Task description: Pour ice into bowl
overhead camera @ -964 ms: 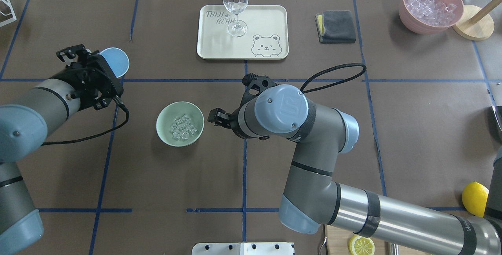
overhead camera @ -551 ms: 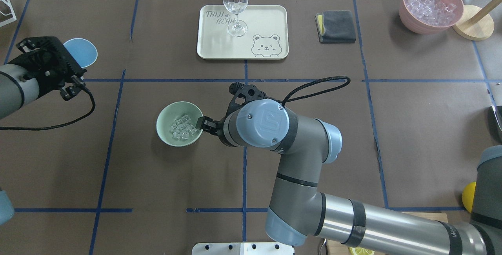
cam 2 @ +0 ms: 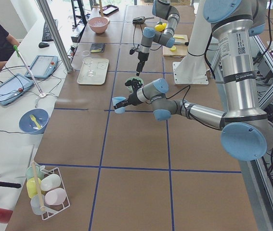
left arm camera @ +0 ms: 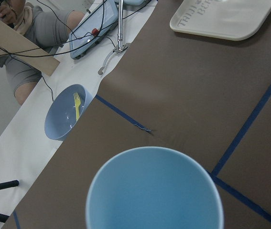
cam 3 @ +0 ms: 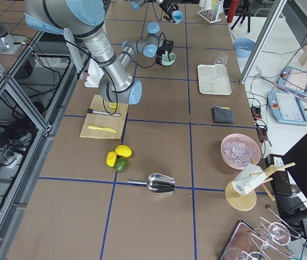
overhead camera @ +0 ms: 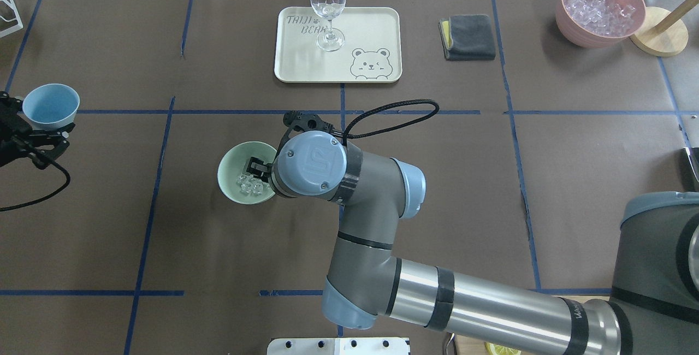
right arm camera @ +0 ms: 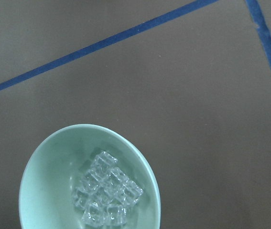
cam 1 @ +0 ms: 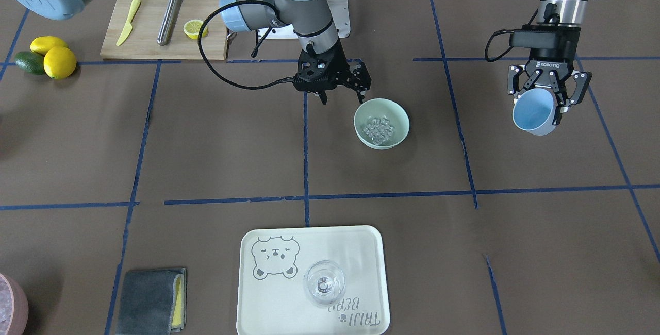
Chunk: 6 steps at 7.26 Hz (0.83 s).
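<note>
The mint-green bowl (overhead camera: 225,176) stands on the brown table, with the ice (overhead camera: 247,184) heaped inside it. It also shows in the front view (cam 1: 398,134) with the ice (cam 1: 378,129), and in the right wrist view (right arm camera: 39,162) with the ice (right arm camera: 107,192). My right gripper (cam 1: 342,99) is open and empty, low at the bowl's robot-side rim; in the overhead view (overhead camera: 255,168) it overlaps the bowl. My left gripper (cam 1: 541,102) is shut on a blue cup (cam 1: 536,116), held above the table far to the bowl's side. The cup (left arm camera: 154,191) looks empty.
A cream tray (overhead camera: 371,22) with a wine glass (overhead camera: 327,11) is at the back. A grey cloth (overhead camera: 467,36) and a pink bowl of ice (overhead camera: 600,8) stand at the back right. A cutting board (cam 1: 149,36) and lemons (cam 1: 54,56) lie near the robot.
My left arm has carried the blue cup further left, away from the bowl. My right gripper has moved left, from beside the bowl to over its rim.
</note>
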Motion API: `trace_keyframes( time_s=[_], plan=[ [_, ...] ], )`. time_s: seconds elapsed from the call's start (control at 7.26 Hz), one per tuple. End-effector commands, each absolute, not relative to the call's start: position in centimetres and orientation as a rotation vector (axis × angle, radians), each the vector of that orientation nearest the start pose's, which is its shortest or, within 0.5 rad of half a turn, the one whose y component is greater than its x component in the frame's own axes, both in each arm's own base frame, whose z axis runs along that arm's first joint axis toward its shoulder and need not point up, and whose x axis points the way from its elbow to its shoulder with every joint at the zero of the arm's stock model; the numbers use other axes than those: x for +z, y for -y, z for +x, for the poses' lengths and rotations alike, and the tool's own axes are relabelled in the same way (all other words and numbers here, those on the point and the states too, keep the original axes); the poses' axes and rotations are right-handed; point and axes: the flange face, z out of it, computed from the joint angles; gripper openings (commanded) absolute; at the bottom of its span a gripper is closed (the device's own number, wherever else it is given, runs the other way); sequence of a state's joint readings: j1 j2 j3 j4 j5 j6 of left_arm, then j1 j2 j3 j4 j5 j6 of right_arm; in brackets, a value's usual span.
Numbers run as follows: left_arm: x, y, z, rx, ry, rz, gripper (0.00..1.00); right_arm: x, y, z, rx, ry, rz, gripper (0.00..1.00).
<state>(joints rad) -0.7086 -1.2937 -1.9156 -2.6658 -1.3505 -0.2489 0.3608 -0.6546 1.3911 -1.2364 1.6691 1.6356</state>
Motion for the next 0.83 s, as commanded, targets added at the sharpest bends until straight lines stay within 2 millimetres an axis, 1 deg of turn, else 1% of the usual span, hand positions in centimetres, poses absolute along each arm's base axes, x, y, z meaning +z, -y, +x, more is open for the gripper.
trace_keyframes(
  time_s=[0.0,0.14,0.28,0.41,0.55,0.69],
  plan=[
    [53.2,35.1,17.1,0.391,-0.47,1.116,0.0,11.6,39.7,-69.9,0.341,1.026,0.08,0.97],
    [54.5,34.6,16.4,0.371,-0.482,1.137,0.0,11.8,39.8,-70.1,0.342,1.02,0.079,0.89],
    [56.0,34.7,16.5,0.284,-0.531,1.094,0.0,12.3,39.9,-70.4,0.343,1.008,0.077,0.76],
    [56.0,34.7,16.5,0.26,-0.546,1.086,0.0,12.4,39.9,-70.4,0.345,1.007,0.076,0.53],
    [56.2,34.8,16.6,0.258,-0.544,1.084,0.0,12.6,39.9,-70.5,0.342,1.002,0.075,0.16],
    [56.3,34.8,16.6,0.259,-0.544,1.082,0.0,12.9,40.0,-70.6,0.341,0.997,0.075,0.0]
  ],
)
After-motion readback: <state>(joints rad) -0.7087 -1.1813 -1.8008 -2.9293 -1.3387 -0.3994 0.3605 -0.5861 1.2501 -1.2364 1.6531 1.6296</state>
